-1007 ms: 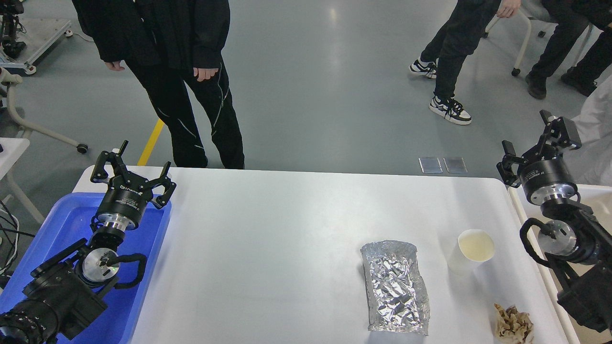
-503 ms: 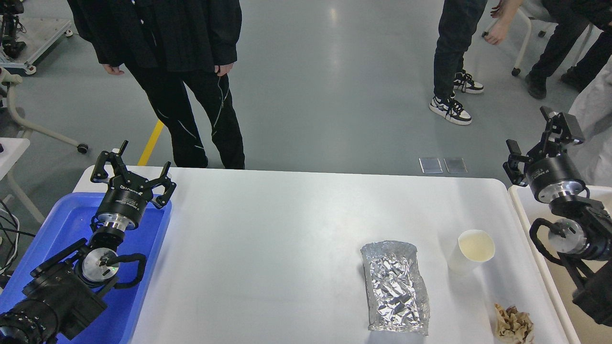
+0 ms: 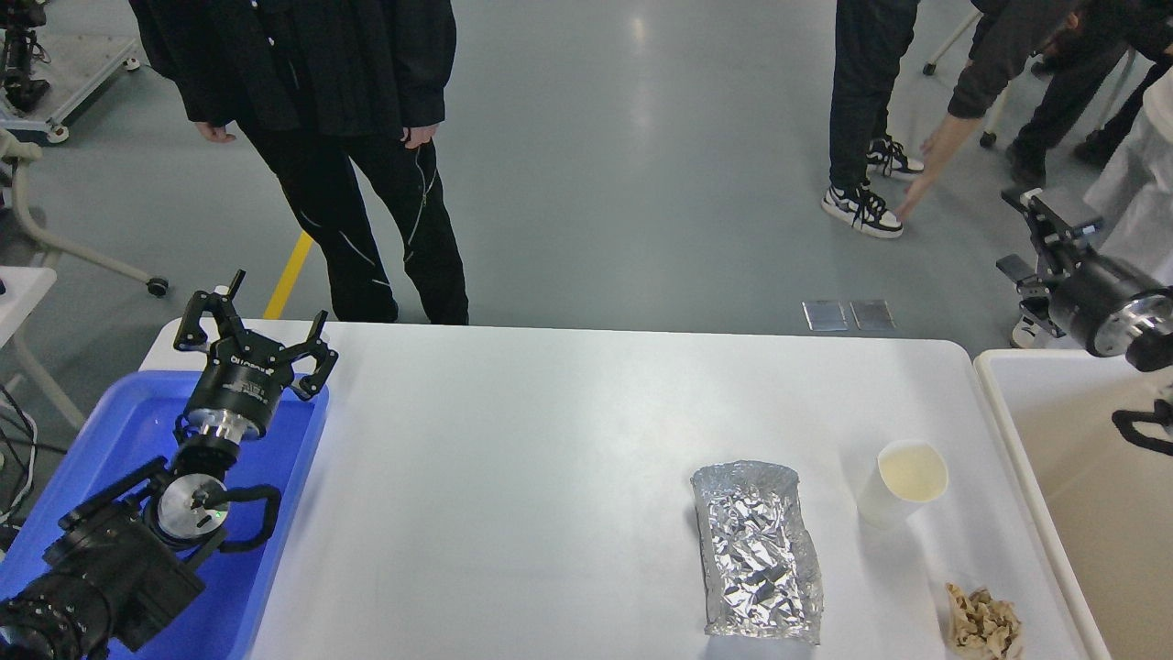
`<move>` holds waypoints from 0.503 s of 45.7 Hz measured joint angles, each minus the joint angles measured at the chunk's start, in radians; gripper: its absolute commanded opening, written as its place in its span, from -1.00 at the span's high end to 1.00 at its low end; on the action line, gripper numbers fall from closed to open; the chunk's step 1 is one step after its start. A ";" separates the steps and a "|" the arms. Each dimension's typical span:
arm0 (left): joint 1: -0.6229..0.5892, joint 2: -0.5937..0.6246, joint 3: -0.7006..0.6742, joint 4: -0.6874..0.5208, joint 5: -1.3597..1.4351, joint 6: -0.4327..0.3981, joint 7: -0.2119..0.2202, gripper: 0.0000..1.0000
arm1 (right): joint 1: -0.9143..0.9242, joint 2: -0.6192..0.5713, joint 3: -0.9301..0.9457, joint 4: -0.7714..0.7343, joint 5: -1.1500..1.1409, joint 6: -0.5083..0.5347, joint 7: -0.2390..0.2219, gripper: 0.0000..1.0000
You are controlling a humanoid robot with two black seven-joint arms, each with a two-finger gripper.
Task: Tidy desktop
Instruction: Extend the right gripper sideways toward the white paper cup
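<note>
White lettering runs across the black body of the left claw [image 3: 255, 321], seen upside down and too small to read. No other text, label, brand, number or sign is legible on any item in the head view.

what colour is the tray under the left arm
Blue. The plastic tray sits at the left edge of the white desktop, shown clearly in the head view.

desktop [image 3: 550, 440] | white, smooth, rounded corners | level, widest surface | centre of view
</note>
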 measured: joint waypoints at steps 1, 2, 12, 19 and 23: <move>0.000 0.000 0.000 0.000 0.000 0.000 0.000 -1.00 | 0.023 -0.009 -0.045 0.004 -0.006 0.002 0.000 -0.99; 0.000 0.000 0.000 0.000 0.000 0.000 0.000 -1.00 | 0.051 -0.021 -0.099 0.011 -0.013 0.005 0.000 -0.99; 0.000 0.000 0.000 0.000 0.000 0.000 0.000 -1.00 | 0.271 -0.080 -0.493 0.060 -0.126 0.020 0.000 -1.00; 0.000 0.001 0.000 0.000 0.000 0.000 0.000 -1.00 | 0.406 -0.097 -0.679 0.127 -0.225 0.027 0.000 -1.00; 0.000 0.000 0.000 0.000 0.000 0.000 0.000 -1.00 | 0.488 -0.103 -0.766 0.174 -0.275 0.029 0.000 -0.99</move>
